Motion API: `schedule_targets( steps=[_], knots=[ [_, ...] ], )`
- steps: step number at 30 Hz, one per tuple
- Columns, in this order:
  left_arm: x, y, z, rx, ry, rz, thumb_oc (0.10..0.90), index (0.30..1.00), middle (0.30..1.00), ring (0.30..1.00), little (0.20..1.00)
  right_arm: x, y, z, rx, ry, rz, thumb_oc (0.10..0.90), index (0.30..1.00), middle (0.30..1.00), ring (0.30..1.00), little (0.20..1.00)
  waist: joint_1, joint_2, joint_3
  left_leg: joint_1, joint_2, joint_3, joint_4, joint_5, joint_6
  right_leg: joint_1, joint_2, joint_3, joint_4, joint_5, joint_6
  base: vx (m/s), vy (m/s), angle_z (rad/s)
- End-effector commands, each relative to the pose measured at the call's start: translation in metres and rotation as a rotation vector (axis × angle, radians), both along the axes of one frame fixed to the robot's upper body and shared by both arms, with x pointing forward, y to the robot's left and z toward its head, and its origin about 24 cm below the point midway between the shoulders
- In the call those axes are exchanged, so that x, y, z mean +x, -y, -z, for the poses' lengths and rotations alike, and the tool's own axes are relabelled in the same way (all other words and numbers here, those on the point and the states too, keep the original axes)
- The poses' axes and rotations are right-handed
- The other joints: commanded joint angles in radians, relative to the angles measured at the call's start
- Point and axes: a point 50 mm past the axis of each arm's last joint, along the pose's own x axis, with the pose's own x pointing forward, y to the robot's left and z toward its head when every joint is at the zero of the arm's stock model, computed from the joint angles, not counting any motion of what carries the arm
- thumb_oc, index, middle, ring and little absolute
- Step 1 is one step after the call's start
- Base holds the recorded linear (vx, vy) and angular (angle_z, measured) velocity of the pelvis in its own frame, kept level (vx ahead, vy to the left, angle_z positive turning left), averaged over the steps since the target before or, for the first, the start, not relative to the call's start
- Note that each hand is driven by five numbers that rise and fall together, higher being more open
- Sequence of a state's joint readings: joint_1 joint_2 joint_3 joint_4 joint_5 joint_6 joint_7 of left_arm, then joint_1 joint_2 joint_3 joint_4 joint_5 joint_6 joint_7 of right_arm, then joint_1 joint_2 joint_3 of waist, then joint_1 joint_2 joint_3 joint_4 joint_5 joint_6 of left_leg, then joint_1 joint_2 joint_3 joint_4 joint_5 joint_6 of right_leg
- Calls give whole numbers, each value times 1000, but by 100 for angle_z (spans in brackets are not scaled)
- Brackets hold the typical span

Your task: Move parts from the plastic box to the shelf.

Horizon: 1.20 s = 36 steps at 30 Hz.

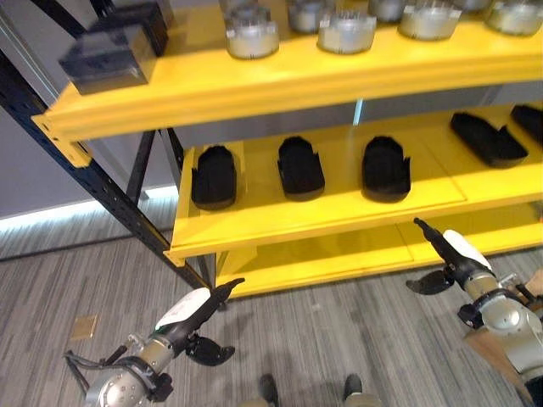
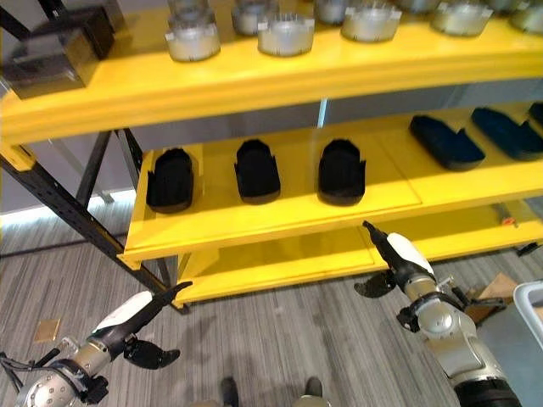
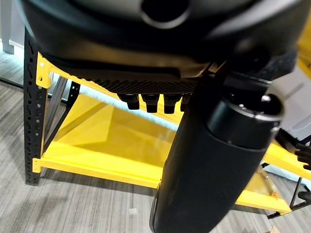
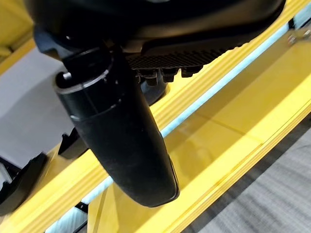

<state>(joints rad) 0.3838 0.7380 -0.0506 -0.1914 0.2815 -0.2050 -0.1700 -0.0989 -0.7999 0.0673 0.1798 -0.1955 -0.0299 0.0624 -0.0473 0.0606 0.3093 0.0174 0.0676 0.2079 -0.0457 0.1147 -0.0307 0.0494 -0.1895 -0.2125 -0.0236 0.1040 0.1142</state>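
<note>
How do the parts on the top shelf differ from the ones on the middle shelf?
The top shelf parts are silver-grey, round and toothed at the rim; the middle shelf parts are black, elongated and flat-lying. The silver parts sit close together in a row; the black parts sit spaced apart, with two further right angled differently. Both sets rest on the yellow shelf, and neither robot hand holds one.

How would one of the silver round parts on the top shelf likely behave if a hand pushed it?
The round part looks metal, so probably heavy and rigid. It stands flat on the top shelf, so it would likely slide, not roll. Its notched rim may aid grip.
</note>
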Motion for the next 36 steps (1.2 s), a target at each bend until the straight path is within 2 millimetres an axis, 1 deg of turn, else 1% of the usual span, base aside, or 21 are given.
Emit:
schedule_targets(
  steps=[1,7,13,19,26,28,29,33,36],
  knots=[
    [15,8,-39,-17,221,74,900,1000,1000,1000,1000,26,-13,-62,-71,259,-72,900,1000,1000,1000,1000,19,-43,-20,-26,100,-71,117,-173,-55,-125,-120,1,137,-58,50,-130,21,2],
    [20,10,-43,-30,247,77,900,1000,1000,1000,1000,36,-27,-69,-64,289,-111,900,1000,1000,1000,1000,18,-23,23,-77,96,-69,138,-163,-52,-211,-130,31,183,-58,43,-92,9,-2],
    [22,9,-45,-28,259,74,900,1000,1000,1000,1000,42,-33,-72,-77,297,-125,900,1000,1000,1000,1000,21,-18,37,-102,98,-64,146,-160,-51,-256,-131,52,202,-61,41,-42,-11,-2],
    [22,7,-48,-18,270,67,900,1000,1000,1000,1000,42,-32,-79,-93,318,-124,900,1000,1000,1000,1000,21,-25,42,-116,102,-60,155,-162,-53,-280,-128,63,217,-66,38,-9,-10,-2],
    [23,4,-53,-6,286,66,900,1000,1000,1000,1000,46,-27,-99,-192,348,-122,900,1000,1000,1000,1000,24,-37,52,-135,108,-65,171,-167,-55,-307,-124,73,236,-73,35,-2,-2,-1],
    [23,4,-54,-9,288,64,900,1000,1000,1000,1000,47,-27,-102,-200,352,-122,900,1000,1000,1000,1000,24,-37,52,-137,108,-65,173,-167,-55,-311,-123,74,240,-75,35,0,0,0],
    [23,2,-54,-1,287,61,900,1000,1000,1000,1000,48,-24,-109,-227,360,-120,900,1000,1000,1000,1000,24,-41,53,-138,109,-65,174,-168,-56,-316,-122,76,242,-75,34,0,0,0],
    [23,-2,-55,4,287,46,900,1000,1000,1000,1000,50,-21,-127,-260,401,-111,900,1000,1000,1000,1000,25,-48,58,-148,115,-66,183,-168,-57,-328,-117,77,253,-79,30,0,0,0],
    [24,-2,-54,1,285,44,900,1000,1000,1000,1000,51,-22,-135,-277,418,-113,900,1000,1000,1000,1000,25,-55,61,-154,120,-67,185,-166,-59,-335,-113,79,256,-79,28,0,0,0]
  ],
)
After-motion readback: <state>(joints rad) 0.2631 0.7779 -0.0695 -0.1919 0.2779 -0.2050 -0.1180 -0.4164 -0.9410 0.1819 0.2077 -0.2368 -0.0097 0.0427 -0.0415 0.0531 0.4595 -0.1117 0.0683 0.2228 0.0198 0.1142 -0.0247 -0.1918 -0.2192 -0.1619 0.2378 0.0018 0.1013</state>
